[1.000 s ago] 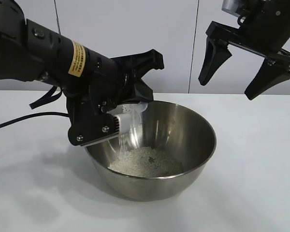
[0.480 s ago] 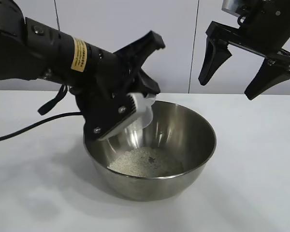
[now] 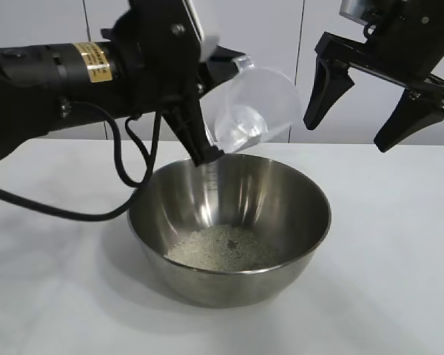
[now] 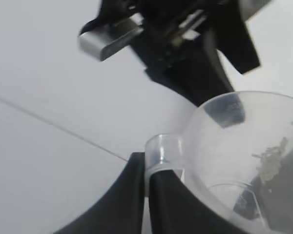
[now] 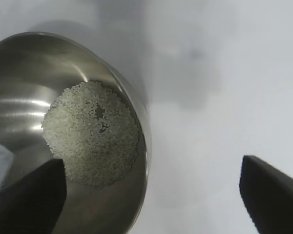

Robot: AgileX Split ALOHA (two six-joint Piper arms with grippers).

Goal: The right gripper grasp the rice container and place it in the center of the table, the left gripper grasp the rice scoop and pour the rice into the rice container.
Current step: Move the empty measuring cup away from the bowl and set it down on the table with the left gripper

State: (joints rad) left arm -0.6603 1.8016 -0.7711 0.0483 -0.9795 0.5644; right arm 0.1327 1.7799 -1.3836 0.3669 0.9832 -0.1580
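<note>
most rice [image 3: 222,248] lies in the bowl [image 3: 296,222] mid-table; left gripper [image 3: 207,111] pinches the scoop [image 3: 255,111] above it, right gripper [image 3: 377,103] spread nearby; carry the scoop off level, clear of the rim

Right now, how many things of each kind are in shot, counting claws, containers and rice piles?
Claws: 2, the left claw shut on the rice scoop, the right claw open above the table.
Containers: 2, the rice scoop and the rice container.
Rice piles: 1, the rice.
Total: 5.
</note>
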